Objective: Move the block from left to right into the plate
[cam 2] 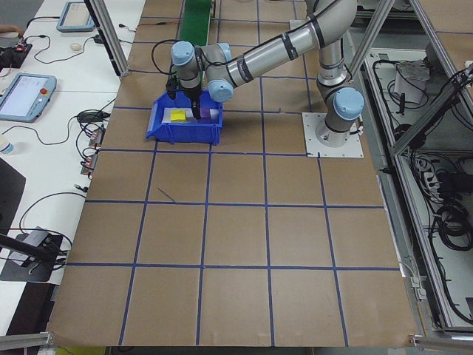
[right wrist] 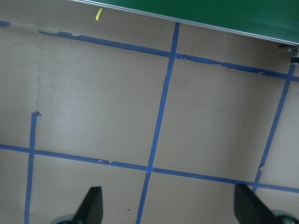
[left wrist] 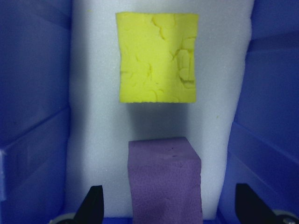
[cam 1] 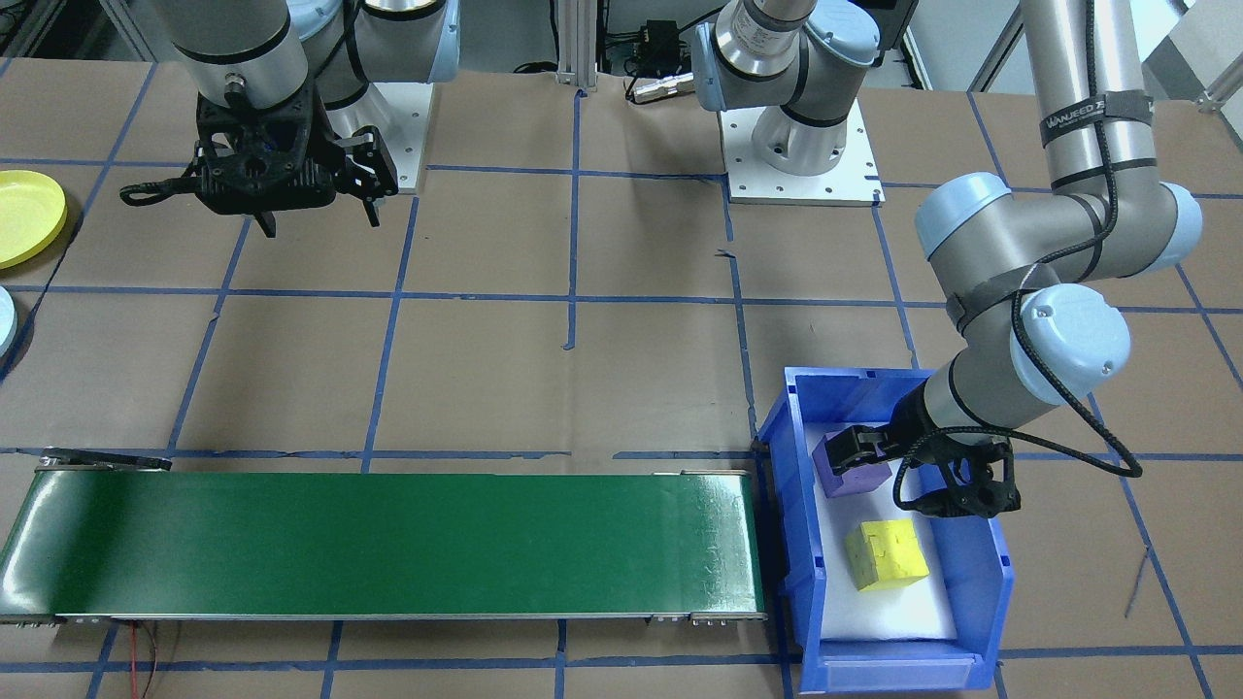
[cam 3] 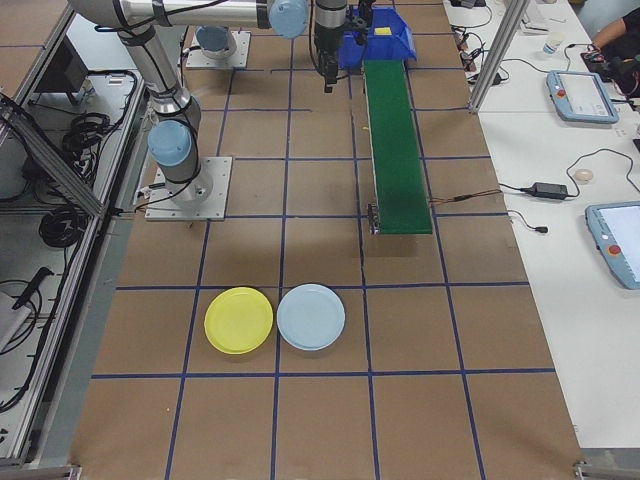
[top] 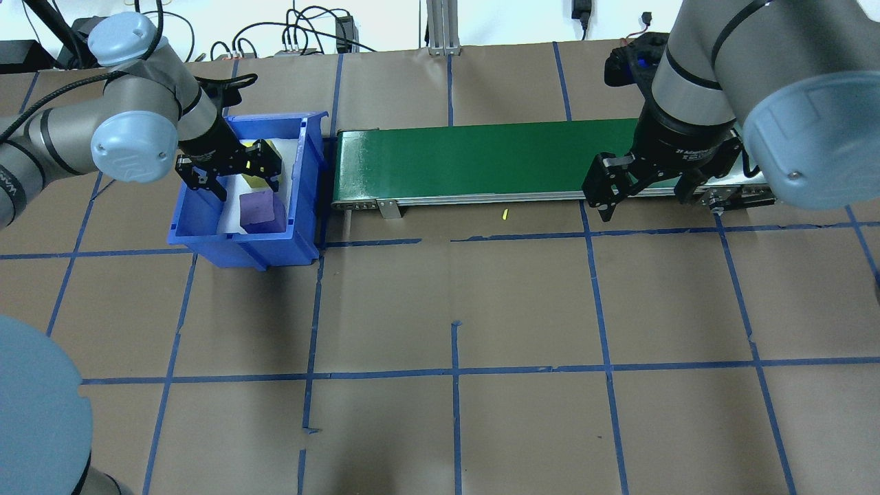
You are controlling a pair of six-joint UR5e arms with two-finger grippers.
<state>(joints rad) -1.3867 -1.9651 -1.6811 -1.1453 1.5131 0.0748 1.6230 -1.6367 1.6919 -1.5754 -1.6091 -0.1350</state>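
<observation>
**A:** Where do you stand in the job?

**B:** At the pick. Your left gripper (top: 230, 168) hangs inside the blue bin (top: 302, 206) with its fingers spread wide and nothing between them. In the left wrist view the purple block (left wrist: 166, 179) sits between the two fingertips, apart from both, on the white foam liner (left wrist: 93, 140). The yellow block (left wrist: 158, 57) lies further along the bin, apart from the purple one.

**A:** So which block do you take?

**B:** By my reading the purple one, since the fingers straddle it. The task does not say which, so that is only a judgement.

**A:** What does the next move need?

**B:** Come straight down so the fingers pass either side of the purple block, clear of the bin walls, then close. After that, lift it over the bin rim towards the green conveyor (top: 481, 161) just beside the bin.

**A:** And the other arm?

**B:** Your right gripper (top: 643, 189) hovers over the open table beside the conveyor, fingers spread, empty. The yellow plate (cam 3: 238, 320) and the pale blue plate (cam 3: 311, 316) lie side by side on the table, well beyond the conveyor's far end.
</observation>
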